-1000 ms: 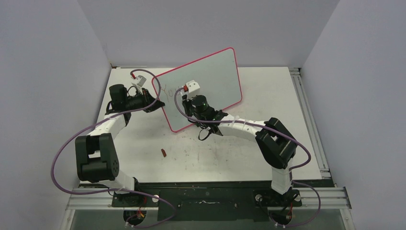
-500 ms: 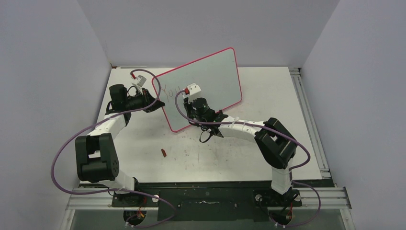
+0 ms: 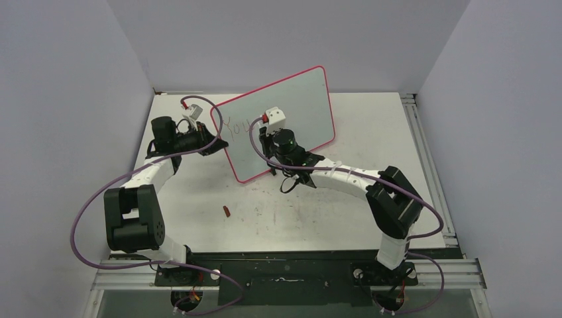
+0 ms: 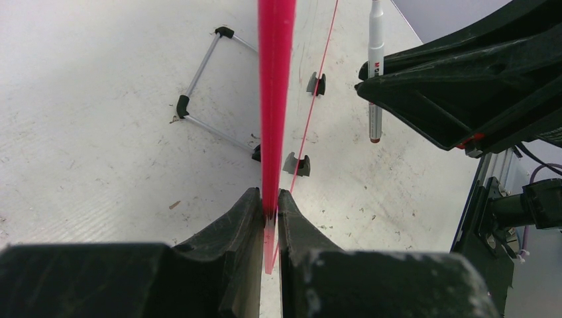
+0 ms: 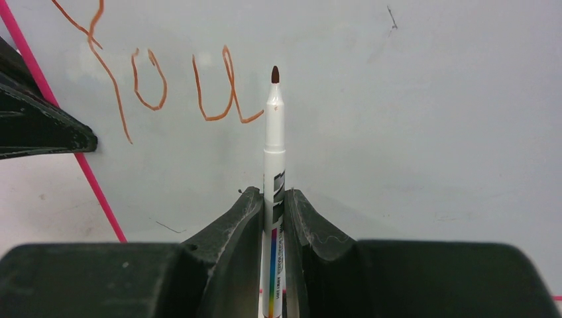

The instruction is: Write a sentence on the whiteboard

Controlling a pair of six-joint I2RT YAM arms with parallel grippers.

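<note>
The sentence (image 5: 161, 89) on the whiteboard (image 5: 411, 146) reads "You" in reddish-brown.

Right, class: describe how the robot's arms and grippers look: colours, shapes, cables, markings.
The left arm and right arm match: white links between chunky black joint housings. A purple cable loops loosely along each. Each wrist carries a small white block with a red plug. The left gripper and right gripper have two matte black, tapering fingers. No markings are legible.

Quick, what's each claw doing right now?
Left gripper: shut on the whiteboard rim.
Right gripper: shut on the marker.
</note>
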